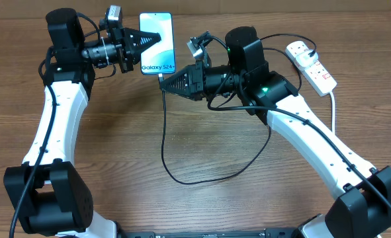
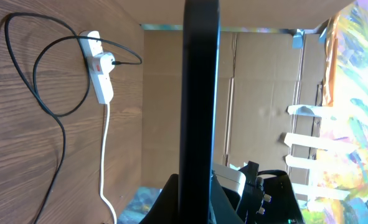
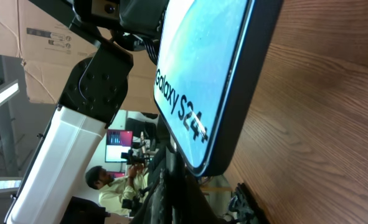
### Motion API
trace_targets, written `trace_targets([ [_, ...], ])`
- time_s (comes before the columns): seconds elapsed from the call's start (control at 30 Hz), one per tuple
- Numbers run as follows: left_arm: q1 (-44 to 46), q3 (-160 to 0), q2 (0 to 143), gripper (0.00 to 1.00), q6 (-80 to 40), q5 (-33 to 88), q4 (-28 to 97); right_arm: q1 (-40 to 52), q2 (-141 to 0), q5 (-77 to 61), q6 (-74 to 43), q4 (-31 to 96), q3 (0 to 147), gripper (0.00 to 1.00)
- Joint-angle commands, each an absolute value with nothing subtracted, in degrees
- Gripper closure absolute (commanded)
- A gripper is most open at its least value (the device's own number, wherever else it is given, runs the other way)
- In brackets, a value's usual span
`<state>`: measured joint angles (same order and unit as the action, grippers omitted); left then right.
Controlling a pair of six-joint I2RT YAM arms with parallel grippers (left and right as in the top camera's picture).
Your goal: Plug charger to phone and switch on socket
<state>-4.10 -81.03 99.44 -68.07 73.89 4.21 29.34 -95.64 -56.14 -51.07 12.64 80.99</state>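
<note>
left end effector point(image 1: 149, 41): clamped on the left long edge of the phone point(image 1: 159, 30); its fingers are mostly cut off at the bottom of the left wrist view
phone: over the far middle of the tabletop point(image 1: 116, 152), screen up, "Galaxy S24+" end toward the right arm; only a dark edge-on bar in the left wrist view; it is lifted off the wood
right end effector point(image 1: 165, 80): pinched narrow on the tip end of the charger point(image 1: 163, 132), right at the phone's bottom edge
connector: hidden under the right fingertips overhead, lost in dark blur below the phone in the right wrist view; can't tell if it is in the port
charger cable: hangs from the right end effector, loops across the near tabletop, passes under the right arm (partly hidden), and ends at the socket point(image 1: 312, 63)
plug: white, seated in the socket
socket: far right of the tabletop, well apart from the phone; red switch marks too small to read on/off
white cord point(image 1: 332, 106): runs off the socket and goes behind the right arm
</note>
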Motion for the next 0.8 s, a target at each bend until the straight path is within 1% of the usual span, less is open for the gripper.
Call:
trace_targets([
  [0.0,-3.6,-81.9,99.0,0.96,-68.2,76.0,3.6,29.2,-95.4,-55.2,-52.4,12.1,81.3,0.96],
  [0.77,-3.6,-81.9,99.0,0.96,-68.1,76.3,3.6,30.2,-96.8,-54.1,-53.0,11.5,81.3,0.96],
])
